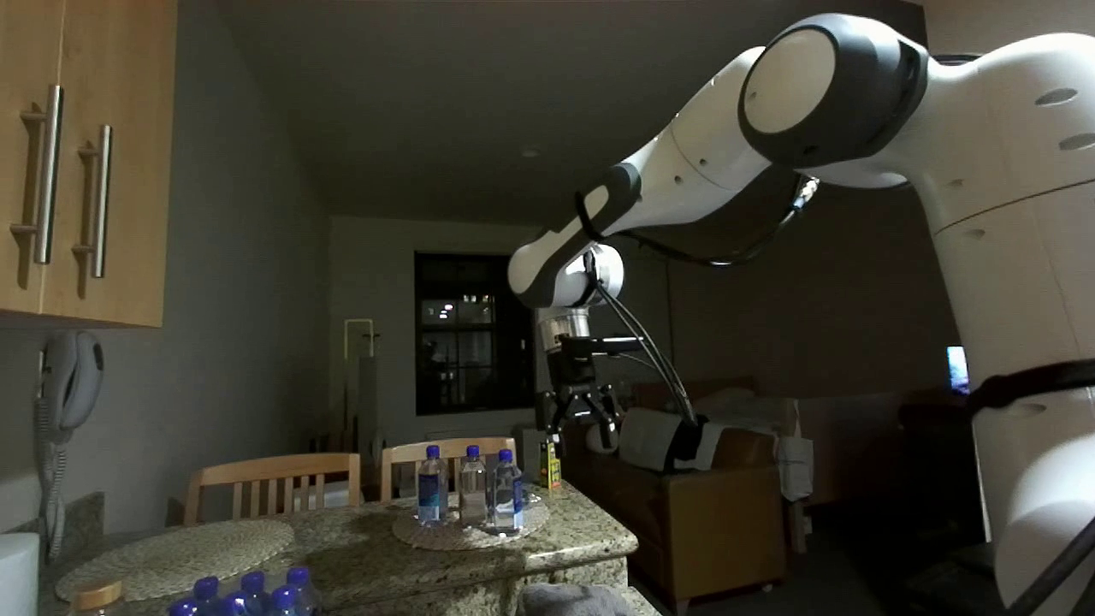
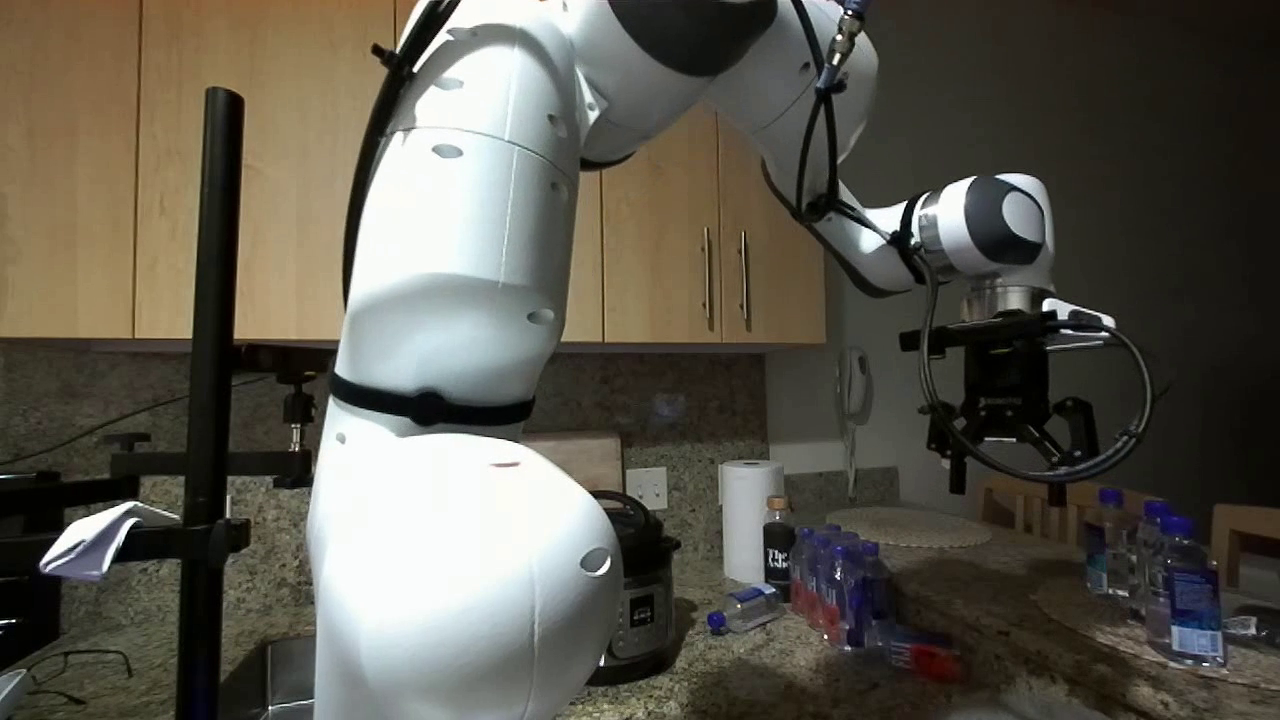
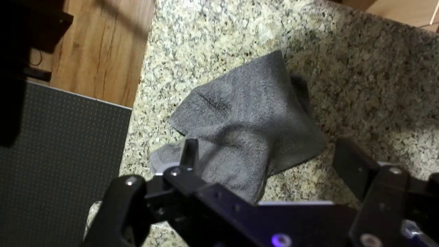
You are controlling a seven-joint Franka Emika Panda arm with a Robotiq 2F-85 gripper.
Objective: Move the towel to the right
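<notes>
Grey towel point(image 3: 245, 115) rumpled on granite worktop point(image 3: 205, 37); claw point(image 2: 1007, 485) hangs above, jaws spread wide; 3 bottles point(image 1: 472, 488) upright on round mat point(image 1: 425, 536).

Wrist view faces down; 2 exterior views share arm point(image 1: 834, 94).

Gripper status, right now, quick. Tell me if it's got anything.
Gripper: open, jaws spread wide apart, holding nothing; the gray towel lies on the granite counter below.
</notes>
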